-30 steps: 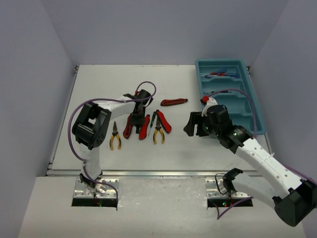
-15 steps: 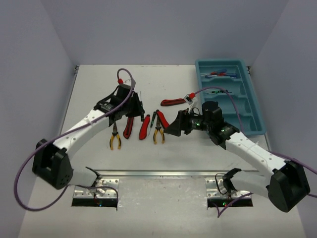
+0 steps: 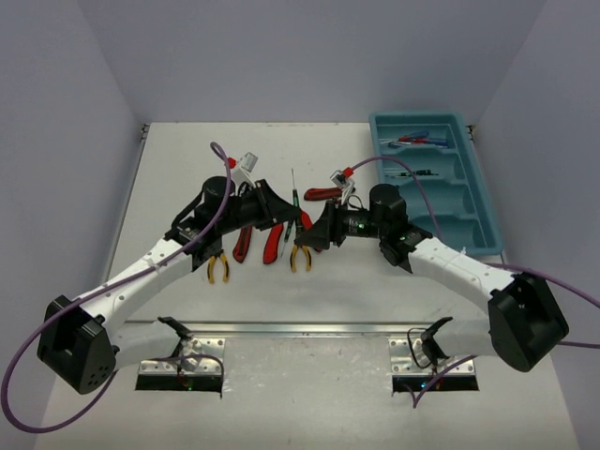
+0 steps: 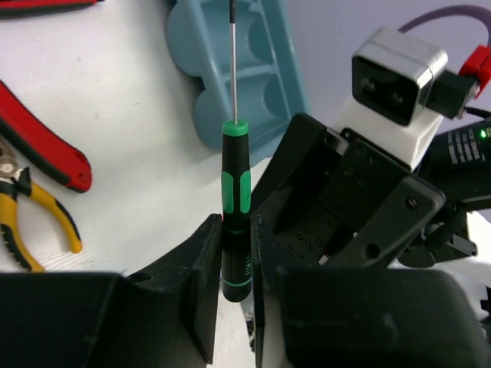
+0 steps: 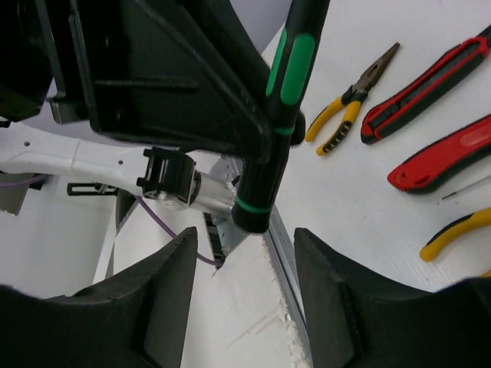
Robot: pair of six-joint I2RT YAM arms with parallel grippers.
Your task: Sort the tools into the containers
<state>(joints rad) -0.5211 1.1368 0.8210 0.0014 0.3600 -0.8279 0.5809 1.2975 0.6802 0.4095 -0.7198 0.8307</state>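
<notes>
My left gripper (image 3: pixel 281 217) is shut on a black-green screwdriver (image 3: pixel 294 199) and holds it above the table, shaft pointing away from me. In the left wrist view the handle (image 4: pixel 235 201) sits between the two fingers. My right gripper (image 3: pixel 315 234) is open and faces the left one. In the right wrist view the handle's butt (image 5: pixel 261 201) hangs just ahead of its open fingers (image 5: pixel 337 307) and is not between them. The teal tray (image 3: pixel 469 202) stands at the right, with blue-handled screwdrivers (image 3: pixel 417 141) in its far compartment and another tool (image 3: pixel 412 172) in the second.
On the table under the grippers lie yellow pliers (image 3: pixel 217 261), three red knives (image 3: pixel 242 242) (image 3: pixel 273 241) and a second pair of pliers (image 3: pixel 300 255). A fourth red knife (image 3: pixel 323 194) lies behind the right arm. Purple cables loop over both arms.
</notes>
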